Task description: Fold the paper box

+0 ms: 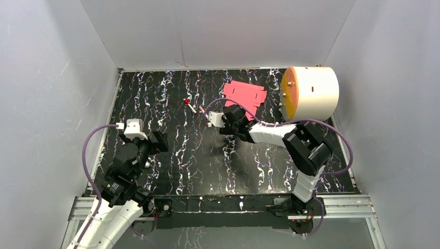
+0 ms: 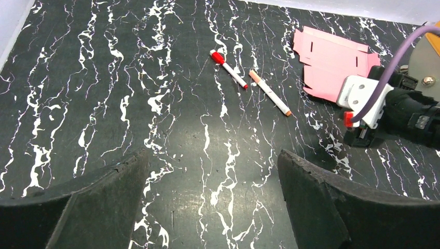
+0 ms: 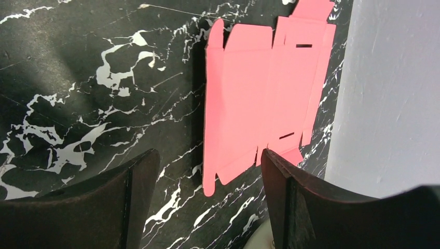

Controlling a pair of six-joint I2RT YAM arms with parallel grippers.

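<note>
A black bench [image 1: 181,155] veined with white marbling sits boxed in by plain pale grey walls [image 1: 218,31] at nine, twelve and three o'clock. A metal rail [image 1: 342,206] edges six o'clock.

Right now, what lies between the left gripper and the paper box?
A red-capped pen and a second pen lie there on the table, shown in the left wrist view.

Lab test booth: white panel walls [image 1: 218,31], marbled tabletop [image 1: 176,155].
</note>
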